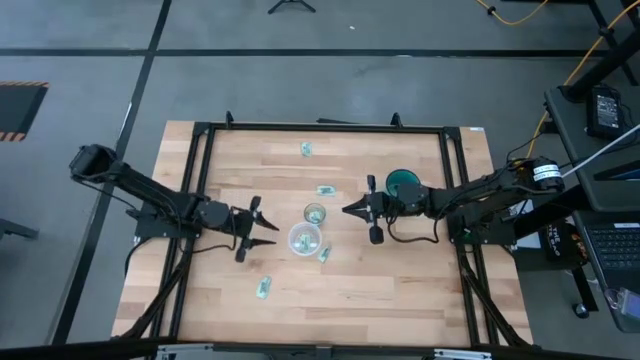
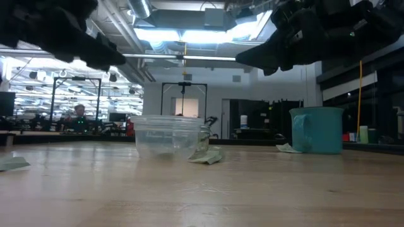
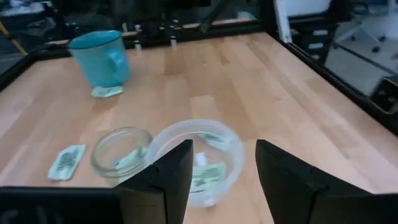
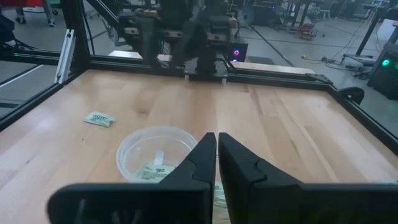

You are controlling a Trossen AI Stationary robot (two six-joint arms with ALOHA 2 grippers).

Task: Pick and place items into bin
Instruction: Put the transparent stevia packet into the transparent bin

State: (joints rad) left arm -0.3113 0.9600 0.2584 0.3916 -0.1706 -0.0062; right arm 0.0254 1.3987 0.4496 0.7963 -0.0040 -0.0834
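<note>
My left hand (image 1: 268,229) released, fingers spread, above pale wood-plank desk (image 1: 400,280) beside clear round plastic bin (image 1: 304,239). My right hand (image 1: 350,210) clenched, empty, near teal mug (image 1: 402,182). Flat teal-white packets (image 1: 264,288) scattered on desk; one packet (image 3: 208,173) inside bin.

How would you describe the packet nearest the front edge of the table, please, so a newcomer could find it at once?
Start at the wooden table and find the two clear bowls at its middle, the larger bowl closer to the front. The packet lies past that bowl toward the front edge, on the left arm's side. Unlike most other packets, it lies alone on bare wood, well away from bowls and mug.
</note>
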